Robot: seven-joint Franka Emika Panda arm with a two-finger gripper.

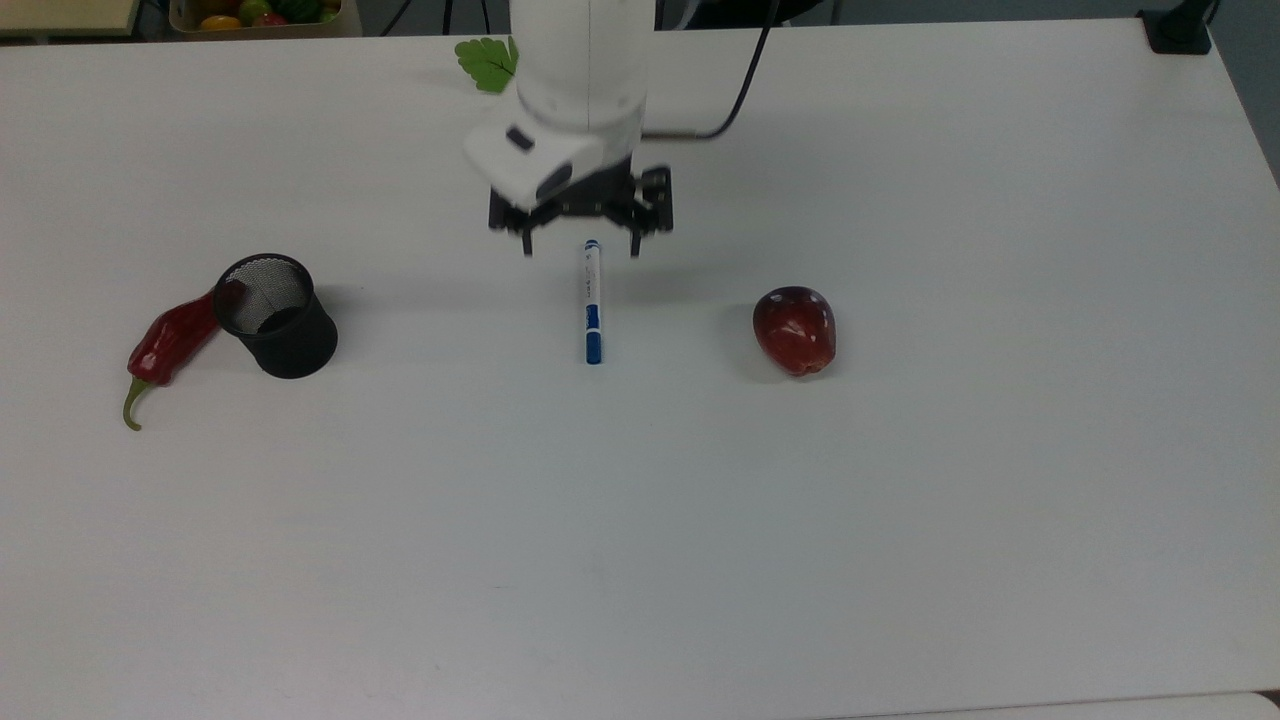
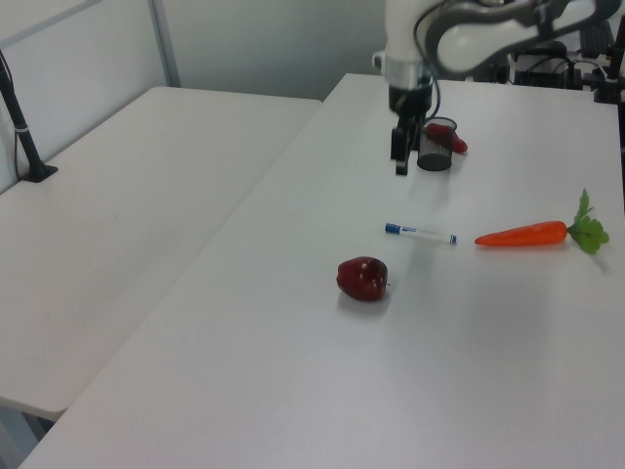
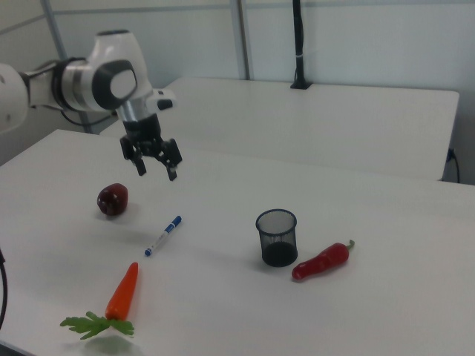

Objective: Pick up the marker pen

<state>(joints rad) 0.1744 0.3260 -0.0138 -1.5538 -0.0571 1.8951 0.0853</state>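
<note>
Counter (image 1: 900, 550) is a white top, mostly bare: in the top view the whole lower half is free, and the far right too. In the left view a second white table (image 2: 127, 186) butts against it along one long edge.

Containers: black mesh pen cup (image 1: 277, 315) stands upright in the top view's left; I can't tell what is inside it, only a dark bottom shows. Red chili pepper (image 1: 172, 340) lies touching the cup's outer side. A bin of fruit (image 1: 255, 14) sits beyond the counter's top-left corner in the top view.

Marker pen (image 1: 592, 300) lies flat on the counter, between the cup and the red apple (image 1: 795, 329), well apart from both. In the top view its long axis runs up-down, with the blue cap at the lower end and the small blue end toward the arm. In the left view it lies just beside the carrot (image 2: 532, 234) tip, not touching.

Hand (image 1: 580, 243) hangs above the pen's upper end, fingers spread wide, holding nothing.
</note>
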